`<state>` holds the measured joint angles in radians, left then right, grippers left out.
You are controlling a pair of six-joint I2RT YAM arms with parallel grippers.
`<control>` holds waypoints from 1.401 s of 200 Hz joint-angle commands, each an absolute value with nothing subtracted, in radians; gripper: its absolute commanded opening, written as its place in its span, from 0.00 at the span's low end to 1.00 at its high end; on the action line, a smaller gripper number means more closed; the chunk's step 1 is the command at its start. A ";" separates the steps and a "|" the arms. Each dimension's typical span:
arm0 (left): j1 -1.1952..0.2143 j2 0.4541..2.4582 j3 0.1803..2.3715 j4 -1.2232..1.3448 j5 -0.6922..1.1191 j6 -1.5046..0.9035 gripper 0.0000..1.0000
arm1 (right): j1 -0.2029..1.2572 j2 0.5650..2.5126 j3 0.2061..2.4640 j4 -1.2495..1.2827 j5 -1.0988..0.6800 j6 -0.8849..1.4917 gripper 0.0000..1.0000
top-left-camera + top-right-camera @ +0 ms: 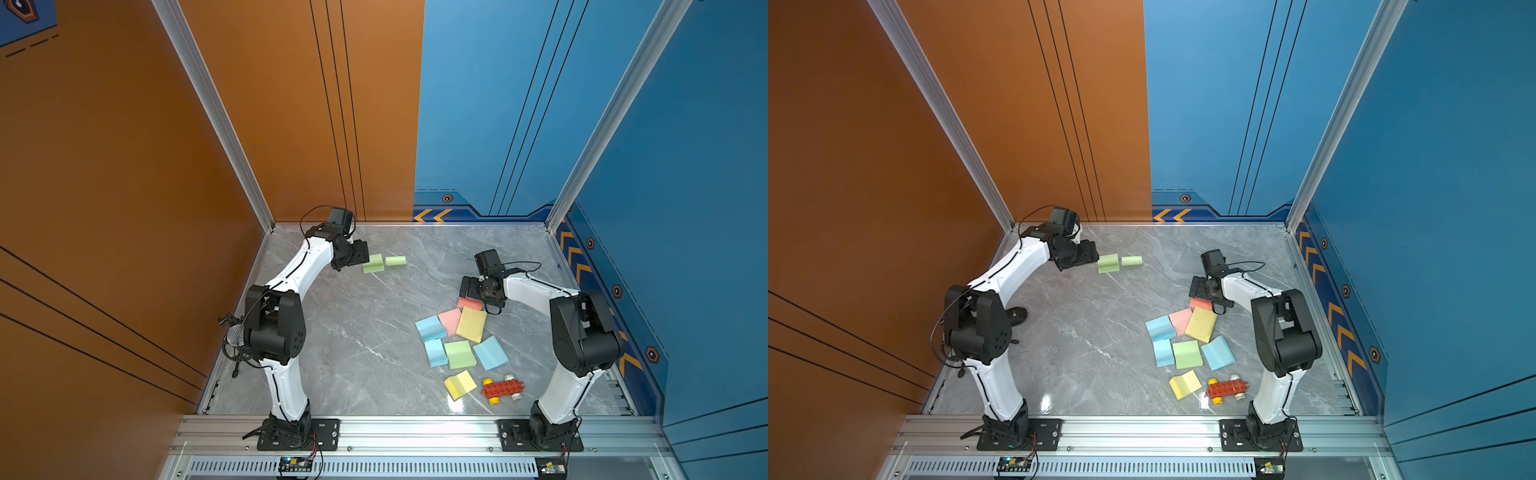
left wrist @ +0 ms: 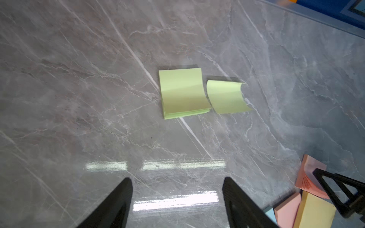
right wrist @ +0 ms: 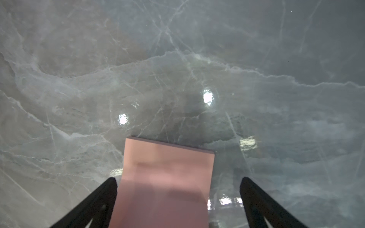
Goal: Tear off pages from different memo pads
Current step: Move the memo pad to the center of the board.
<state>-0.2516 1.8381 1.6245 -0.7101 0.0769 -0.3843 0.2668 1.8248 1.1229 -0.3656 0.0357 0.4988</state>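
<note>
Nearest my bases, a yellow memo pad (image 1: 460, 384) lies beside a red toy brick car (image 1: 503, 390) on the grey marbled counter (image 1: 353, 332). Beyond them sits a cluster of thick memo pads (image 1: 459, 354) in green, blue, pink and yellow, with layered edges and some overlapping. My right tool (image 3: 178, 178) is spread wide, straddling a pink memo pad (image 3: 167, 167) without clamping it. Farthest off, my left tool (image 2: 176, 178) stands released, with nothing between its fingers. Ahead of it lie a green memo pad (image 2: 182, 92) and, just beside it, a single curled green page (image 2: 226, 97).
</note>
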 commanded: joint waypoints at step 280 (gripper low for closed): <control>-0.506 0.929 0.654 -0.613 -0.135 -0.587 0.72 | 0.732 2.198 1.579 -0.670 -0.201 0.139 0.73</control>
